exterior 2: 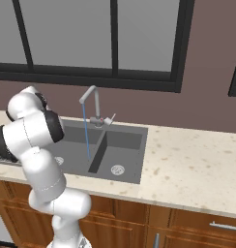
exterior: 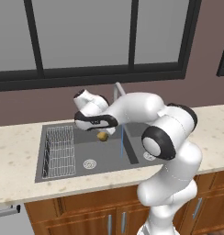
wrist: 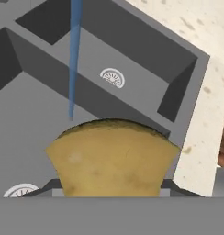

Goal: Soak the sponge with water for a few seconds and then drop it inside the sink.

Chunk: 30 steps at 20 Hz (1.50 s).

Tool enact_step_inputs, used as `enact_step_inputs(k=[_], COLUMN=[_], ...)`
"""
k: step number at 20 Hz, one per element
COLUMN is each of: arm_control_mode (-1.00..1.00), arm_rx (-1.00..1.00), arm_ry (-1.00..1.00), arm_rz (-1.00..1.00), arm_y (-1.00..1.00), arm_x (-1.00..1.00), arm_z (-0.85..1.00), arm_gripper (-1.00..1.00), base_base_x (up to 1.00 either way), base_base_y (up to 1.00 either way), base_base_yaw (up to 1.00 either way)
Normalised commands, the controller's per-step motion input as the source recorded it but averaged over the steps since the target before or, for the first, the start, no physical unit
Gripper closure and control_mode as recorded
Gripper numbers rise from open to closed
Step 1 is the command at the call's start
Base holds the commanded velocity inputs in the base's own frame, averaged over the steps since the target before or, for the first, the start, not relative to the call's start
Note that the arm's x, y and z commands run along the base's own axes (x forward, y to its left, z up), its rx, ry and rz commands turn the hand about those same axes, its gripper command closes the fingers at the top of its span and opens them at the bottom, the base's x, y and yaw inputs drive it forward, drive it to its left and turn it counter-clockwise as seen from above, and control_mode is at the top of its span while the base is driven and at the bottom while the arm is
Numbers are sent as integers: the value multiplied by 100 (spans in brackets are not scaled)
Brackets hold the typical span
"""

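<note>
Over the dark grey sink (exterior: 63, 170), the gripper (exterior: 101, 133) pinches a yellow-brown sponge (wrist: 113, 158) beside the thin blue water (wrist: 75, 55).

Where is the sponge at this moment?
In the left base view, the sponge is held in the shut gripper above the sink's left basin, just left of the water stream and right of the wire rack.
</note>
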Motion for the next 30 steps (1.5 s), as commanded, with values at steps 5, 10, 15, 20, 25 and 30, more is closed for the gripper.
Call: enact_step_inputs(k=[5, 10, 15, 20, 25, 30], arm_control_mode=[-100, -100, -100, -100, -100, -100], arm_rx=[0, -2, -4, -8, -8, -5], arm_ry=[-12, -13, -13, -10, -3, 0], arm_rz=[10, 6, 1, 0, 0, 0], arm_y=[-27, -24, -17, -11, -2, -1], arm_x=[32, 33, 28, 32, 33, 11], arm_z=[0, -9, -16, -13, -7, 0], arm_gripper=[100, 100, 100, 100, 100, 100], base_base_x=[0, 0, 0, 0, 0, 0], base_base_y=[0, 0, 0, 0, 0, 0], base_base_yaw=[0, 0, 0, 0, 0, 0])
